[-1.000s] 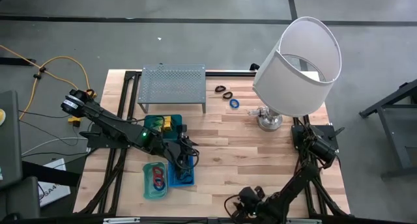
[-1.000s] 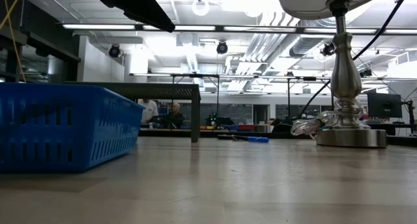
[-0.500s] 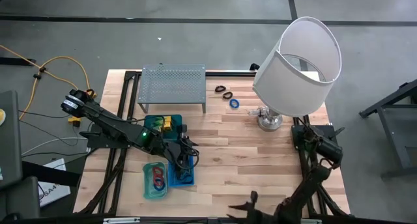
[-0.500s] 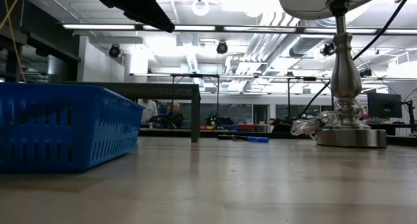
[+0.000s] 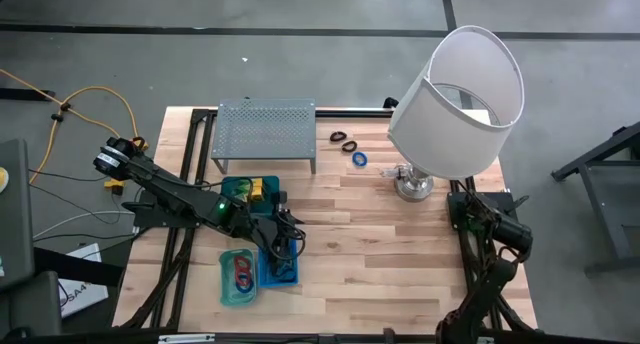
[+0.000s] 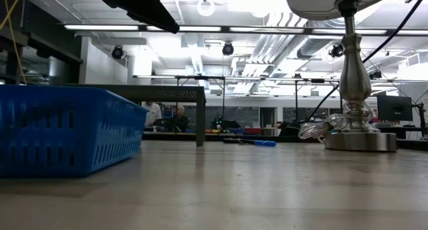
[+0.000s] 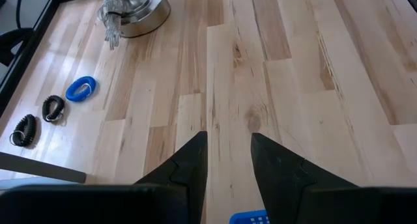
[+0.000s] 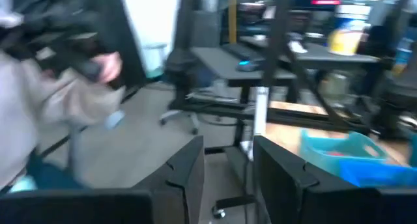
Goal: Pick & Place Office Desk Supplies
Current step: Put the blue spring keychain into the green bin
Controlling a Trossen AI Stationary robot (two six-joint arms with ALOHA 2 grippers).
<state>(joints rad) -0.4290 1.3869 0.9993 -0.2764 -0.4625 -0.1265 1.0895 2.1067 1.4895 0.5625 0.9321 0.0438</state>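
Note:
A blue ring [image 5: 359, 159] and two black loops [image 5: 343, 141] lie on the wooden table between the grey rack [image 5: 265, 132] and the lamp base [image 5: 413, 184]. The left wrist view shows the ring [image 7: 81, 89] and the loops [image 7: 53, 108]. Red and blue rings lie in a teal tray [image 5: 238, 276], and yellow packets lie in another teal tray [image 5: 250, 191]. My left gripper [image 7: 228, 152] hovers open over the blue tray [image 5: 280, 269], holding nothing. My right gripper [image 8: 228, 159] is open and empty. It points level past the table's near edge and lies below the high view's bottom edge.
The big white-shaded lamp [image 5: 455, 99] overhangs the table's far right. The blue tray [image 6: 67, 130] fills the low view's left. A person in a grey sleeve [image 8: 39, 87] shows off the table in the right wrist view. Bare wood lies mid-table.
My right gripper has risen from near the middle of the table's near edge, swung toward the right and rolled over, and has left the high view at the bottom. My left arm has kept still.

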